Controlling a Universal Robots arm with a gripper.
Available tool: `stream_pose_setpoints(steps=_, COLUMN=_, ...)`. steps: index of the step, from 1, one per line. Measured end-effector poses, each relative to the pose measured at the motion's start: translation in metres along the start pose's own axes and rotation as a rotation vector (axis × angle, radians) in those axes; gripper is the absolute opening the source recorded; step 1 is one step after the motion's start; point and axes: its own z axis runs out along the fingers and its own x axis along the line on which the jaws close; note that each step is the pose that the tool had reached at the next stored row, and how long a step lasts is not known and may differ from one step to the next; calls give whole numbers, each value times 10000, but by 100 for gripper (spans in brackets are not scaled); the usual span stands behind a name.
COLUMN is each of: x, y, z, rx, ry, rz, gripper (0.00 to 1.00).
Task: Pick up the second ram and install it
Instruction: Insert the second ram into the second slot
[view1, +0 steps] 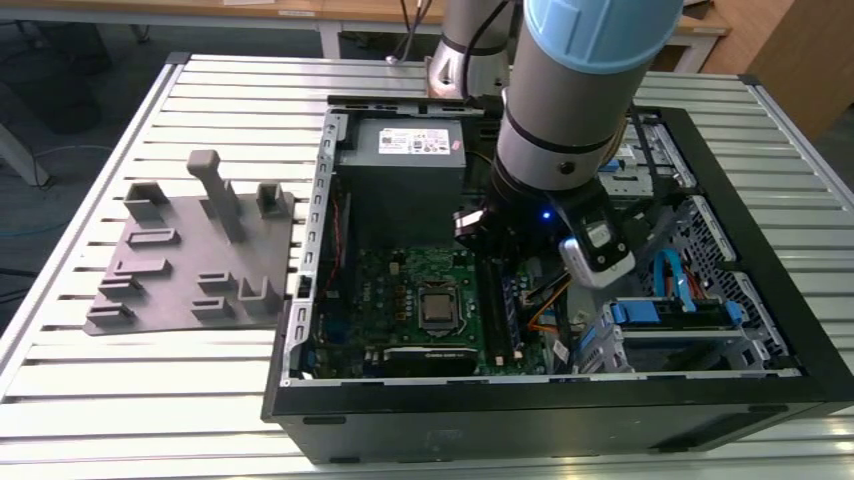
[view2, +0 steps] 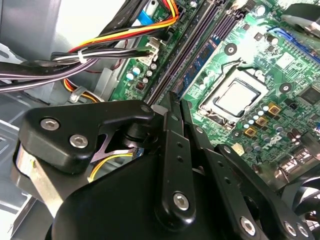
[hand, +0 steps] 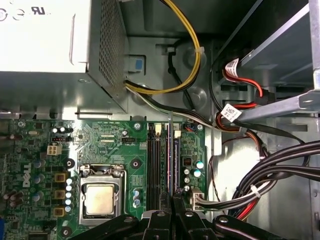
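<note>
Claw (view2: 172, 100) links sit closest in the second wrist view, low over the motherboard (view2: 280, 60). Gripping or empty: can't tell, the links hide it. Just past it a blue-green stick, prob. the second ram (view2: 199, 62), stands on edge in a slot, w/ the cable bundle (view2: 115, 40) on one side and the CPU (view2: 240, 97) on the other.

First wrist view: claw (hand: 169, 200) lines up w/ the slot row, second ram (hand: 176, 155) right beside.

Risks, as I judge them:
- Off-square push could bend the stick or leave one end unlatched.
- Sideways drift could snag the cables (hand: 280, 170).

Exterior view: arm (view1: 574, 100) reaches down into the open PC case (view1: 534, 410), which lies on a slatted metal desk (view1: 134, 400). Grey moulded tray (view1: 174, 270) sits on the exterior view's left, near the case. Wooden furniture (view1: 334, 15) behind.
</note>
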Motion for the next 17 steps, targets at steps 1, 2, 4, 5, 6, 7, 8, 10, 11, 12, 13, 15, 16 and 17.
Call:
stream_pose_setpoints(steps=1, x=0, y=-1, z=8, rx=0, ry=0, rz=1, gripper=11)
stream_pose_setpoints(steps=2, x=1, y=-2, z=15, rx=0, ry=0, rz=1, gripper=11)
stream_pose_setpoints(steps=4, x=1, y=-3, z=27, rx=0, ry=-1, rz=6, gripper=11)
stream_pose_setpoints(steps=5, x=1, y=-3, z=34, rx=0, ry=-2, rz=16, gripper=11)
stream_pose_setpoints(steps=6, x=2, y=-4, z=43, rx=1, ry=-3, rz=25, gripper=11)
stream_pose_setpoints(steps=7, x=2, y=-5, z=52, rx=1, ry=-4, rz=33, gripper=11)
stream_pose_setpoints(steps=8, x=3, y=-6, z=63, rx=2, ry=-5, rz=42, gripper=11)
stream_pose_setpoints(steps=10, x=14, y=-8, z=79, rx=11, ry=-6, rz=55, gripper=11)
stream_pose_setpoints(steps=11, x=29, y=-9, z=86, rx=12, ry=-6, rz=55, gripper=11)
stream_pose_setpoints(steps=12, x=52, y=-10, z=92, rx=14, ry=-6, rz=55, gripper=11)
stream_pose_setpoints(steps=13, x=72, y=-11, z=98, rx=17, ry=-7, rz=57, gripper=11)
stream_pose_setpoints(steps=15, x=96, y=-13, z=116, rx=54, ry=-7, rz=62, gripper=11)
stream_pose_setpoints(steps=16, x=105, y=-14, z=123, rx=89, ry=-8, rz=72, gripper=11)
stream_pose_setpoints(steps=17, x=111, y=-15, z=130, rx=131, ry=-10, rz=85, gripper=11)
